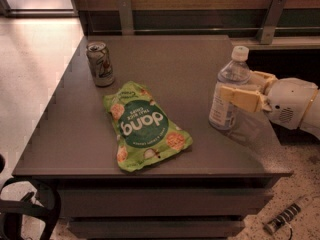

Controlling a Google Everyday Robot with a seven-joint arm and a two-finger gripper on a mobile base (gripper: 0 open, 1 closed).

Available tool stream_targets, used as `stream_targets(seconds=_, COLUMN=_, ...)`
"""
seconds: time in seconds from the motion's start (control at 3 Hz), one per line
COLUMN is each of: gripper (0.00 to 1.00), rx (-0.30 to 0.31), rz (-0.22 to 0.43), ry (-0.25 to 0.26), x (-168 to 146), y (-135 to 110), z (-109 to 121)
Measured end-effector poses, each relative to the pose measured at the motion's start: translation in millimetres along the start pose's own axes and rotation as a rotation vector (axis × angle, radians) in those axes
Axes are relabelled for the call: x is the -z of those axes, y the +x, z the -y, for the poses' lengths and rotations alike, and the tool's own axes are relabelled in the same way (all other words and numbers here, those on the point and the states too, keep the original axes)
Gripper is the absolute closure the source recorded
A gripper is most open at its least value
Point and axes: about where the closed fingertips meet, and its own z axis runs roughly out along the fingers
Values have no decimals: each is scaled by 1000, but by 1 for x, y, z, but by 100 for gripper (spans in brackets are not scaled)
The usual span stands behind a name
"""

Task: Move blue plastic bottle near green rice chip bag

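gripper (pixel 240 90) clenched around the bottle (pixel 222 113), which stands upright at 3 o'clock of the bag (pixel 147 126), well apart. tall and light, it could tip on release, or ride up onto the bag's edge.

The gripper (pixel 237 87) reaches in from the right, jaws clamped on the blue plastic bottle (pixel 233 70).
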Motion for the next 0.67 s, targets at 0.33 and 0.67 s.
stream_targets(seconds=0.33, gripper=82, rx=3, rz=0, ry=-5, x=-2, y=-1, z=-2)
stream_targets(seconds=0.67, gripper=59, rx=4, rz=0, ry=-8, x=-3, y=-2, z=-3)
